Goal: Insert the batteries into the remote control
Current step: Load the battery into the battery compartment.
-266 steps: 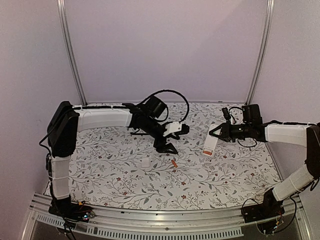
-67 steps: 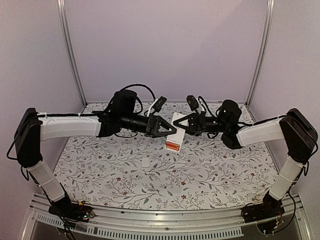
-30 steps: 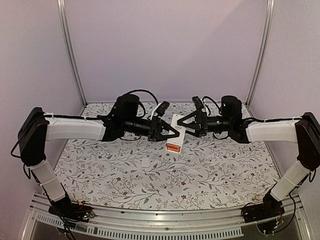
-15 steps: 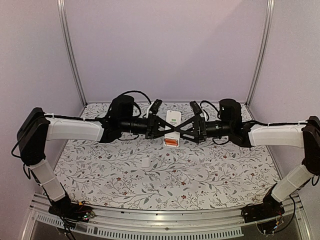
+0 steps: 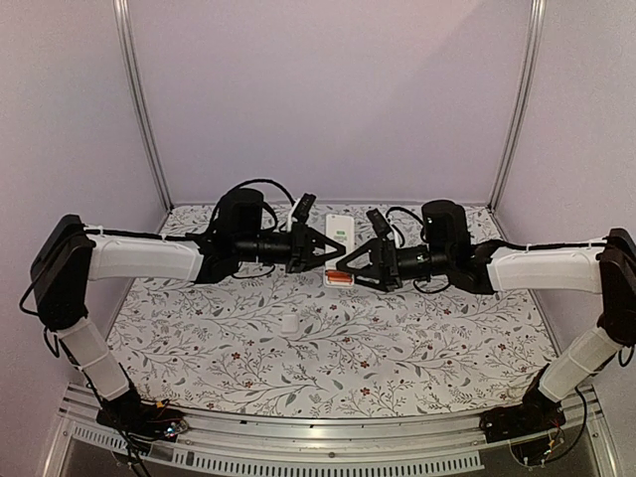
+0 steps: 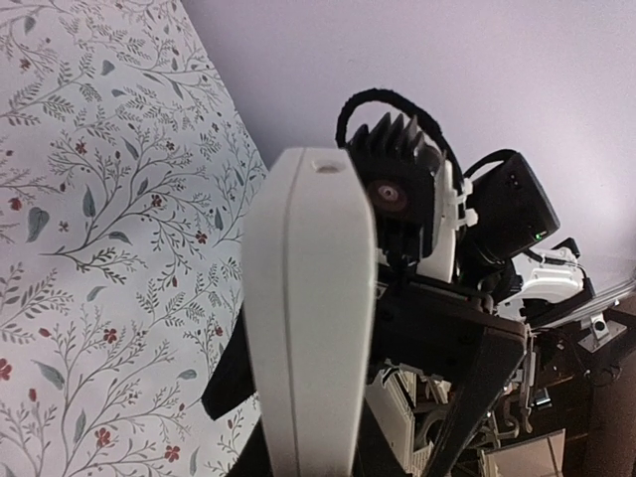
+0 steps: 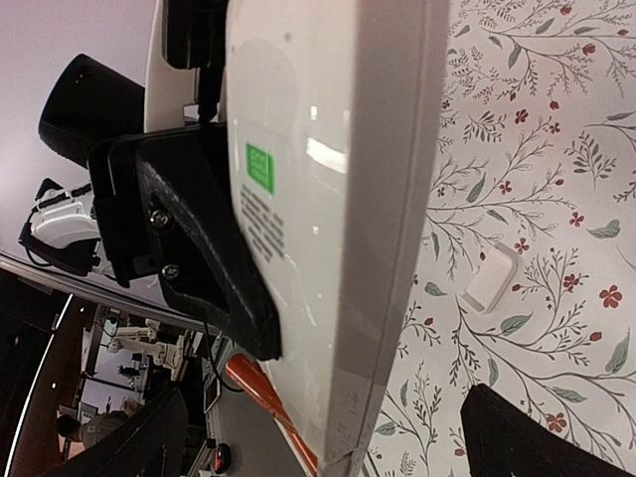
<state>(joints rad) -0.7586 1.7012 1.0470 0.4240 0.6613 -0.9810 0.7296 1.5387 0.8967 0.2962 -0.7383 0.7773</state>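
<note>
A table (image 5: 199, 338) with a white top printed in grey-green leafy sprigs and small red flowers fills the booth's base. Plain lilac walls close it in: the back wall (image 5: 328, 99) at 12 o'clock, the left wall (image 5: 50, 119) at 9 o'clock, the right wall (image 5: 596, 119) at 3 o'clock. Slim aluminium posts (image 5: 142, 109) rise at 11 and 1 o'clock. A slotted metal rail (image 5: 298, 442) runs along 6 o'clock. Light is soft, even, violet-tinged

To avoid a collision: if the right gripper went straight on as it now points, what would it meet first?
Most likely the remote control, which fills the right wrist view just ahead of the open right gripper. The left gripper holds it from the far side; depth is unclear.
</note>
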